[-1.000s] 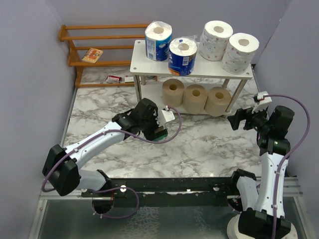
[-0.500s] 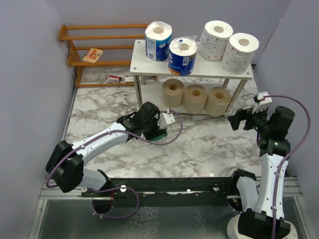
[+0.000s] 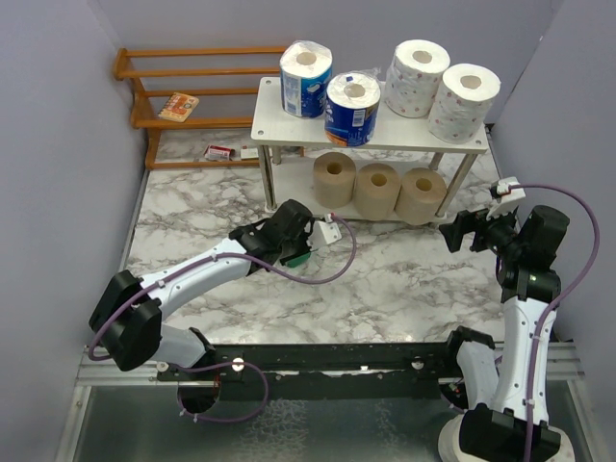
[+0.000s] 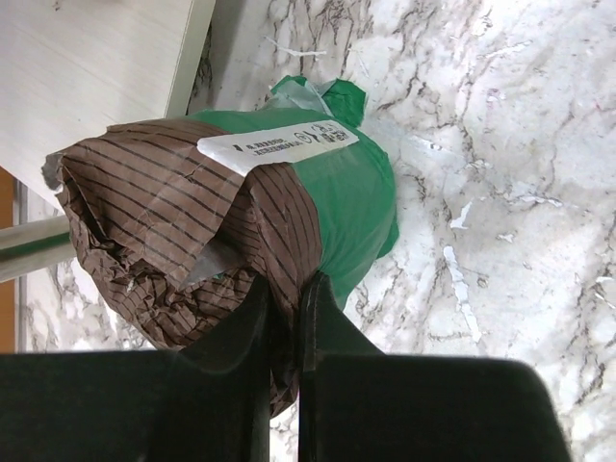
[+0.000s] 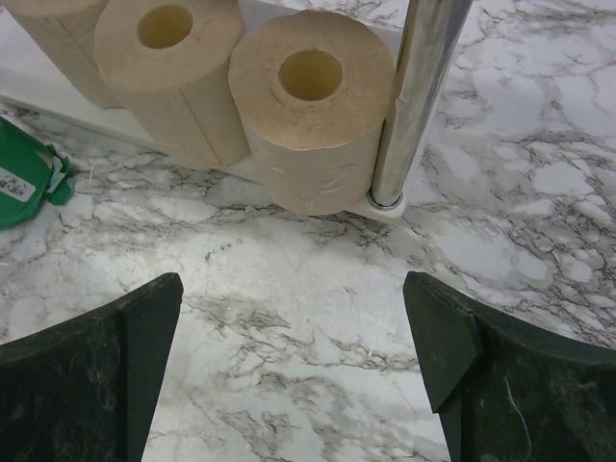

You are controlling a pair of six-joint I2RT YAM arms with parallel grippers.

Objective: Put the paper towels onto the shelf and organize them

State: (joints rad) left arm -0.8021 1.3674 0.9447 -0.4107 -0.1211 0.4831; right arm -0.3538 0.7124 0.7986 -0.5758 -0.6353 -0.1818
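Observation:
The dark brown paper towel roll with a green band (image 4: pixel 241 192) lies on its side on the marble, close to the shelf's front left leg. My left gripper (image 4: pixel 286 284) is shut on its crumpled brown wrapper; from above, only a green edge (image 3: pixel 300 258) shows under that gripper (image 3: pixel 302 248). The pale two-tier shelf (image 3: pixel 404 137) carries two blue rolls (image 3: pixel 306 79) and two white rolls (image 3: pixel 417 77) on top, and three tan rolls (image 3: pixel 377 189) below. My right gripper (image 3: pixel 462 231) is open over bare marble, facing the rightmost tan roll (image 5: pixel 313 106); its jaws (image 5: pixel 294 289) hold nothing.
An orange slatted rack (image 3: pixel 192 72) stands at the back left with a small packet (image 3: pixel 179 106) on it. Another packet (image 3: pixel 219 151) lies on the floor beside it. A silver shelf leg (image 5: pixel 414 96) stands right of the tan roll. Walls close both sides.
My left gripper went from open to shut on the brown roll's wrapper and shifted slightly towards the shelf. The right arm has not moved.

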